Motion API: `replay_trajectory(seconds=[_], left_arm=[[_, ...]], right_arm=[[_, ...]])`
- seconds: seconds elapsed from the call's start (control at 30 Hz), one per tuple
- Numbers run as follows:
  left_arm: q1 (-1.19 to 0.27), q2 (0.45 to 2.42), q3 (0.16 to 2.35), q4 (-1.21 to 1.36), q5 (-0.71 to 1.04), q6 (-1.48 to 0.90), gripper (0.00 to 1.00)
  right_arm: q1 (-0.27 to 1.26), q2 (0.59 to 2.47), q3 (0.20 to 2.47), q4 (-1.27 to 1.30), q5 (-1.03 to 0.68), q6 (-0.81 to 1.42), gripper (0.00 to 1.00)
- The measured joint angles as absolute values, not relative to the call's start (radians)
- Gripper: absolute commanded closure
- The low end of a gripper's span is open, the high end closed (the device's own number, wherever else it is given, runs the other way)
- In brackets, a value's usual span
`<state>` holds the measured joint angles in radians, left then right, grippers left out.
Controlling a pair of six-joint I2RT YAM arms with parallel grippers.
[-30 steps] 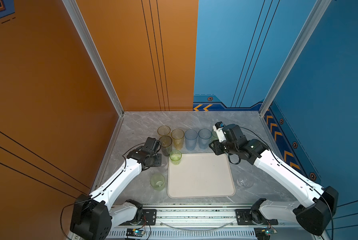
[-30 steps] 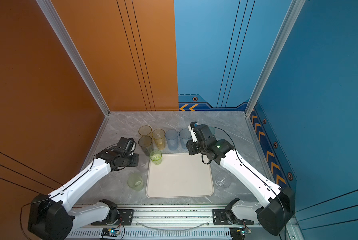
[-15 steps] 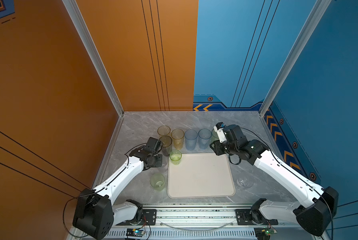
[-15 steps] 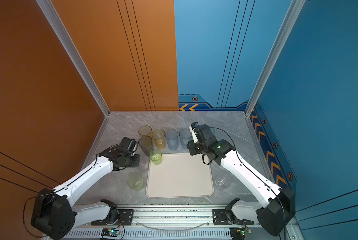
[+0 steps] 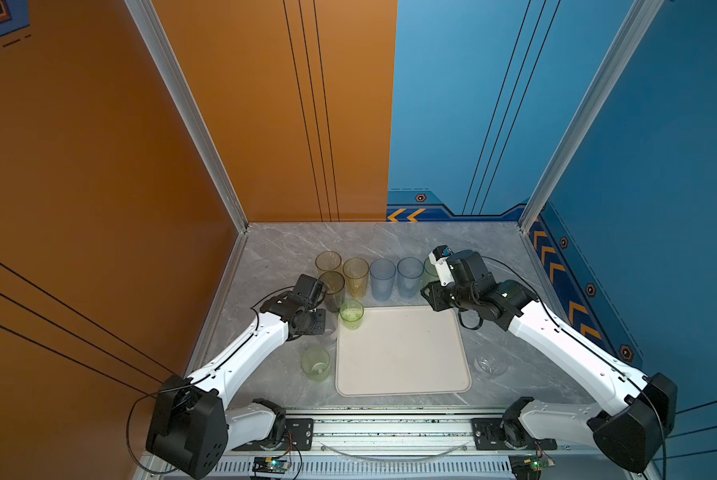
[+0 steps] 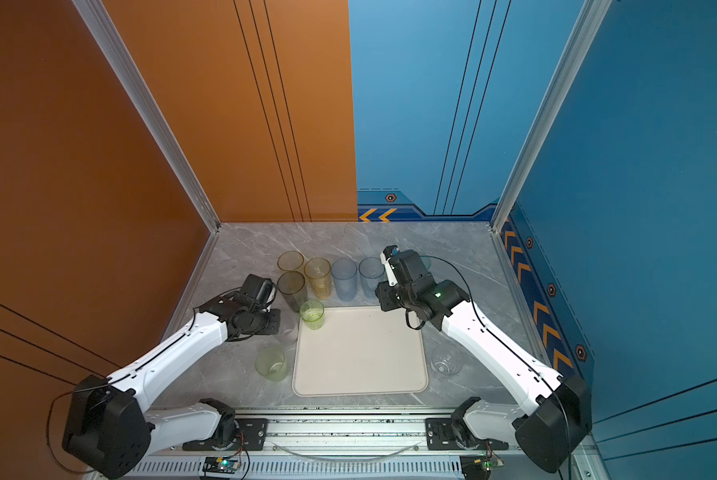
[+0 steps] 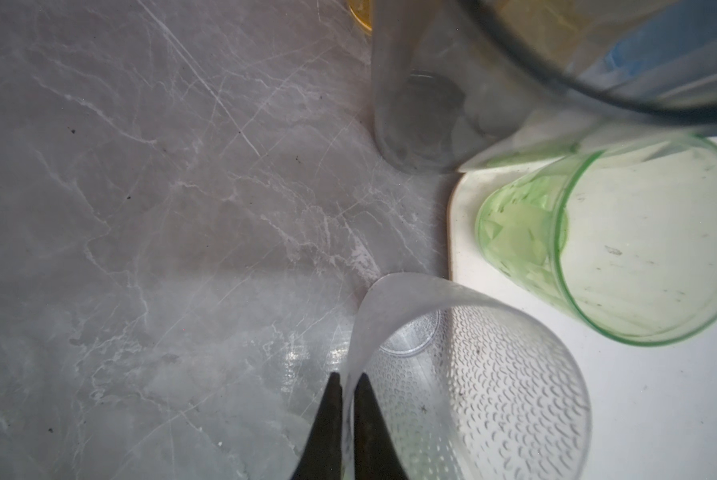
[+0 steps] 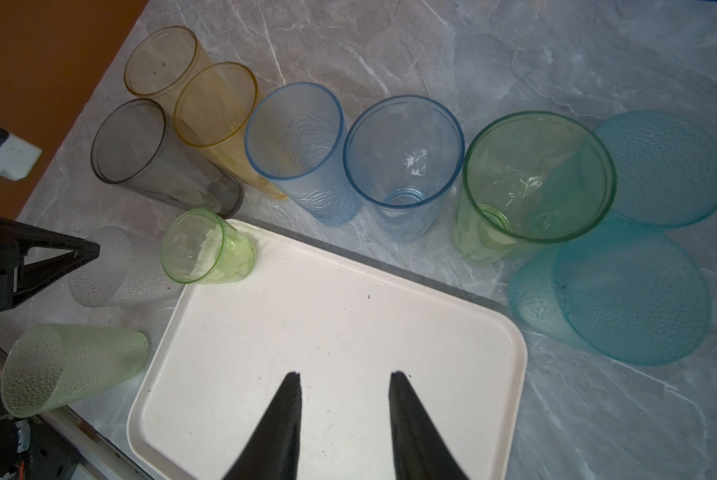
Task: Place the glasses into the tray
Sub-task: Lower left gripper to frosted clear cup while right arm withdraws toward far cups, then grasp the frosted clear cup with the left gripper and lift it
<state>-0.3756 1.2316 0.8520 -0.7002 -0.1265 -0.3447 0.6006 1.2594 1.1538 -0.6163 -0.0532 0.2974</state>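
My left gripper (image 7: 347, 376) is shut on the rim wall of a clear dimpled glass (image 7: 473, 395), one finger inside and one outside. That glass (image 8: 115, 270) stands on the table just left of the cream tray (image 5: 402, 353). A small green glass (image 5: 351, 315) sits in the tray's far left corner, also seen in the left wrist view (image 7: 598, 249). My right gripper (image 8: 344, 376) hangs open and empty above the tray (image 8: 327, 316) near its far right corner.
Behind the tray stand two yellow glasses (image 5: 355, 276), a smoky grey glass (image 5: 332, 289), two blue glasses (image 5: 382, 278), a tall green glass (image 8: 531, 183) and two teal glasses (image 8: 623, 291). A pale green glass (image 5: 316, 363) is left of the tray, a short clear glass (image 5: 491, 363) right.
My left gripper's jaws have closed onto the wall of the clear dimpled glass. The right arm has not moved.
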Motion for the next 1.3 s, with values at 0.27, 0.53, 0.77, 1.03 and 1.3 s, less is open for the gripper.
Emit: replay_trajectory(seconds=[0.27,0.53,0.77,1.03,1.3], left_arm=[[-0.386,1.191,0.855,-0.729,-0.151,-0.336,0.92],[-0.387,1.063,0.920,-0.789,-0.202,-0.319,0.92],[-0.420,1.007,1.024,-0.848,-0.215,-0.307,0.92],[-0.579,1.026,1.168,-0.870,-0.224,-0.299,0.92],[-0.749,1.273,1.314,-0.874,-0.231,-0.255,0.92]], right_arm=[[0.599,1.240,1.148,-0.616,-0.053,0.299,0.66],[0.595,1.237,1.147,-0.616,-0.053,0.312,0.66],[0.576,1.226,1.142,-0.616,-0.049,0.313,0.66],[0.479,1.170,1.119,-0.619,-0.049,0.316,0.66],[0.409,1.146,1.094,-0.621,-0.049,0.317,0.66]])
